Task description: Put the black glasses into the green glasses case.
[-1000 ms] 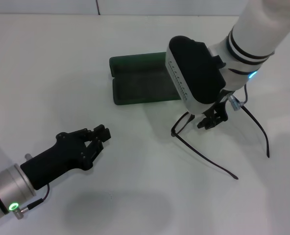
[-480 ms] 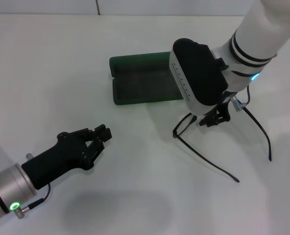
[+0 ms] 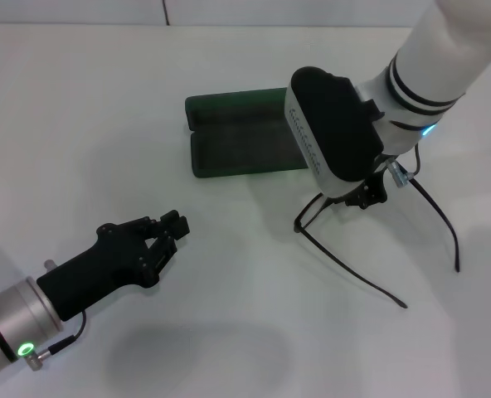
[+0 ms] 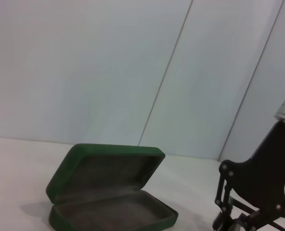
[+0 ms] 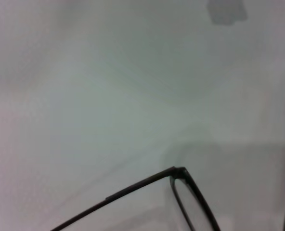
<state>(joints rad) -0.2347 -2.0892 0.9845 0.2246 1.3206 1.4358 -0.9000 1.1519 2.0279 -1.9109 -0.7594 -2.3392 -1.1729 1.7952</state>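
The green glasses case (image 3: 237, 145) lies open on the white table, its dark inside facing up; the left wrist view shows the case (image 4: 109, 192) with its lid raised. Just right of it are the black glasses (image 3: 351, 266), their long temple arms spread toward me. My right gripper (image 3: 366, 197) is over the front of the frame and closing on it, its fingers mostly hidden under the white wrist. A hinge and one lens of the glasses (image 5: 181, 173) appear close in the right wrist view. My left gripper (image 3: 169, 225) hovers nearly closed at the near left, holding nothing.
The white table (image 3: 80, 99) has bare room around the case and between the two arms. A pale wall (image 4: 109, 72) rises behind the case. The right gripper (image 4: 231, 219) also shows beside the case in the left wrist view.
My right gripper has shifted slightly, and the glasses have shifted a little with it. The left arm and the case have stayed put.
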